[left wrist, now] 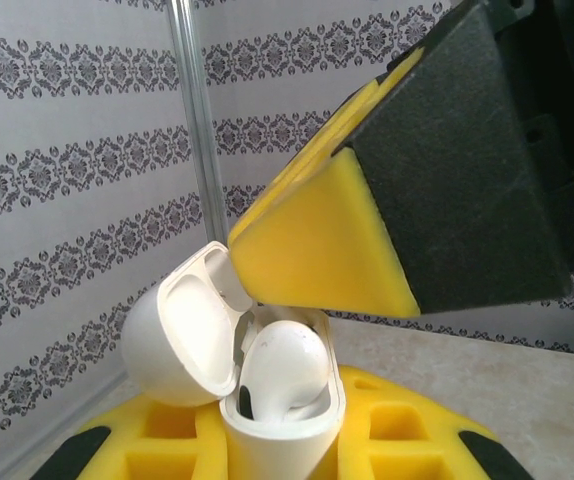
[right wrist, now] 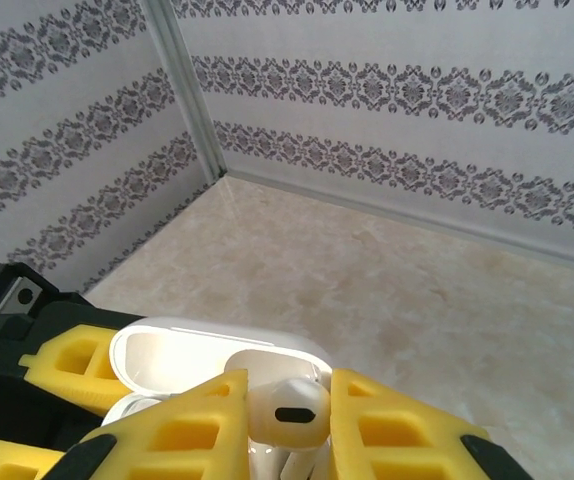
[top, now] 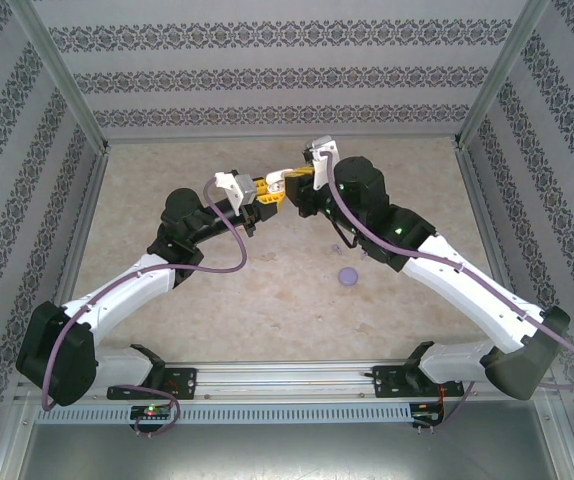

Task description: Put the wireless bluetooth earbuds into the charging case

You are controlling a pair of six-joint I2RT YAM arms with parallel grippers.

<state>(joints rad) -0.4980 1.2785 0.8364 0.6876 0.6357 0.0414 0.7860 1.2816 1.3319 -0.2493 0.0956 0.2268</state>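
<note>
Patterned walls (right wrist: 397,90) close off a pale marbled bench (top: 167,170), and we find both arms meeting above it toward 12 o'clock in the top view.

We see the right jaws clamped on a white earbud (right wrist: 287,405). Their yellow pads (right wrist: 392,425) press it from 9 and 3 o'clock in the right wrist view, and the rounded head with its dark oval faces the camera. The earbud stands at the mouth of the open charging case (left wrist: 282,445), directly beneath. In the left wrist view the other earbud's rounded head sits in the near well, and one right pad slants down from 2 o'clock, its tip by the hinge. Whether that tip touches the case we cannot tell.

The lid (left wrist: 182,335) is swung back to 9 o'clock, hollow side showing. We see the left jaws clamped on the case's body, which is wedged between them at the bottom edge.

From above, the left arm (top: 137,285) reaches in from 7 o'clock and the right arm (top: 447,270) from 5 o'clock. At 5 o'clock from the meeting point, well apart, a small pale purple round thing (top: 348,276) lies on the bench.
</note>
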